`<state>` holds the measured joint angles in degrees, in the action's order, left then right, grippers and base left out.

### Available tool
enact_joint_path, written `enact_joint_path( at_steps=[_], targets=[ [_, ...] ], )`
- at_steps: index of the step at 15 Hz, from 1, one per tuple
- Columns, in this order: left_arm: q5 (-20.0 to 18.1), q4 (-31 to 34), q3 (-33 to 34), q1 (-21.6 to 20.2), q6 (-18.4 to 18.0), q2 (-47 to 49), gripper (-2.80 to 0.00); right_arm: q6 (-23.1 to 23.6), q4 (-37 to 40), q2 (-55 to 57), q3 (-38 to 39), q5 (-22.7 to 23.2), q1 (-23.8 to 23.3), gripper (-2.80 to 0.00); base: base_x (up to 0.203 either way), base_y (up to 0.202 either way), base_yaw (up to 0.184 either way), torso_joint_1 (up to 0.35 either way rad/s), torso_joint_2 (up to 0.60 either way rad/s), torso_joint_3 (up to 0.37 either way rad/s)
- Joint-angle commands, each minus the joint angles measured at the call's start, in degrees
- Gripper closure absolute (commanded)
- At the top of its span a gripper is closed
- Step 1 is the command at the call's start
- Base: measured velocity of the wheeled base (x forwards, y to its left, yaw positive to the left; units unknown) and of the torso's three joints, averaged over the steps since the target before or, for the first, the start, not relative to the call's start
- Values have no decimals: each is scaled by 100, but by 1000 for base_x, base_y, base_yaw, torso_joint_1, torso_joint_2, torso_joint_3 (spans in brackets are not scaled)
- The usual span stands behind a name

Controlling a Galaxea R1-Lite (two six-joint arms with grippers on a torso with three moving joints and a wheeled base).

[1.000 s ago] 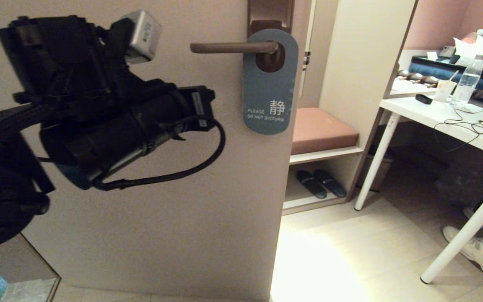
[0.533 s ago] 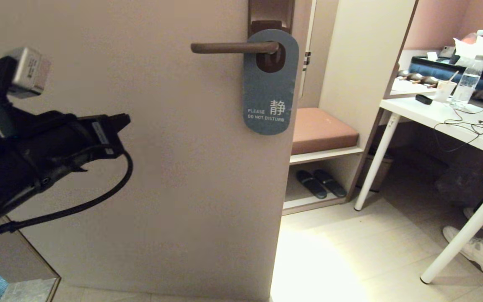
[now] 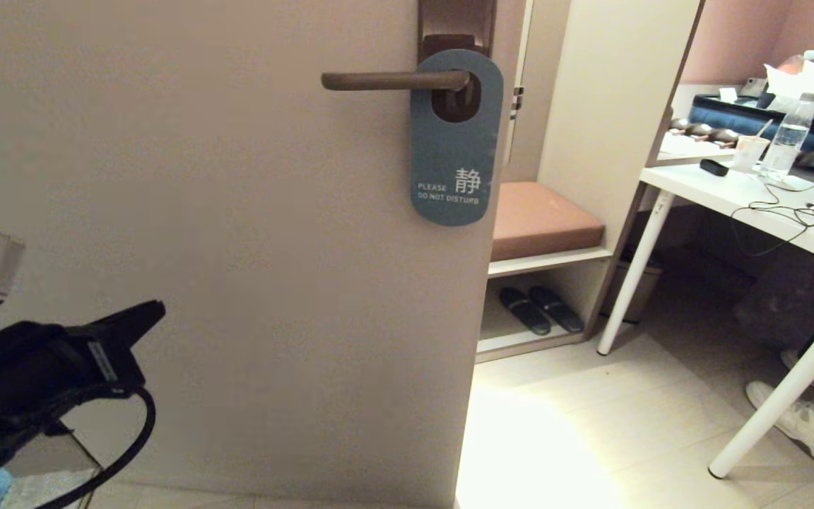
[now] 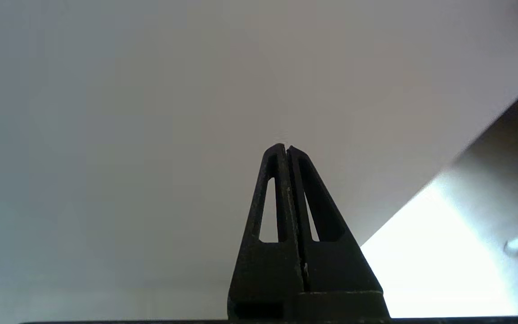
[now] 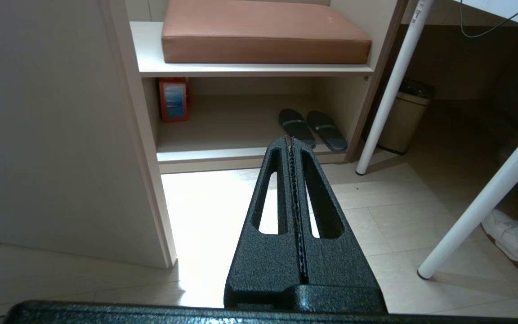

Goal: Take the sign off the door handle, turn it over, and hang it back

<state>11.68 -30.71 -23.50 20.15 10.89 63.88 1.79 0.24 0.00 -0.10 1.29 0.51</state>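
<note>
The sign [image 3: 456, 138] is hanging on the door handle [image 3: 394, 80] in the upper middle of the head view, grey-blue face with "PLEASE DO NOT DISTURB" showing outward. Whether it has been turned over yet cannot be told from this alone; no gripper is touching it. Its long axis is running straight up and down, hole end at the top, rounded lettered end pointing down. The left gripper [image 4: 285, 148] is sitting at the lower left of the frame, well apart from the sign, jaws pressed together. The right gripper [image 5: 291, 140] is pointing level forward, jaws likewise pressed together, holding nothing.
</note>
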Motion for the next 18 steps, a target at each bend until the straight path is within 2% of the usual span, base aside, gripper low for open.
enact_joint_path(
  at_steps=[1,4,6,8,10,12,15,16,18],
  targets=[
    [9,-21,700,-70,6,-501,0,5,2,9,1,3,2,0,0,0,0,0,0,0],
    [7,-16,1634,-239,5,-1287,0,5,2,9,1,3,2,0,0,0,0,0,0,0],
    [4,31,2237,-622,-47,-1946,0,5,2,9,1,3,2,0,0,0,0,0,0,0],
    [0,390,2318,-909,-152,-2567,0,5,2,9,1,-2,2,0,0,0,0,0,0,0],
    [-5,865,2340,-1398,-442,-3179,0,5,2,9,1,3,2,0,0,0,0,0,0,0],
    [-7,1291,2346,-1774,-569,-3822,0,5,2,9,1,3,2,0,0,0,0,0,0,0],
    [-43,1980,2345,-1914,-668,-4829,0,5,2,9,1,3,2,0,0,0,0,0,0,0],
    [-286,2154,2347,-1884,-714,-5055,0,5,2,9,1,3,2,0,0,0,0,0,0,0],
    [-1199,2468,2347,-1856,-815,-5160,0,5,2,9,1,3,2,0,0,0,0,0,0,0]
  ],
)
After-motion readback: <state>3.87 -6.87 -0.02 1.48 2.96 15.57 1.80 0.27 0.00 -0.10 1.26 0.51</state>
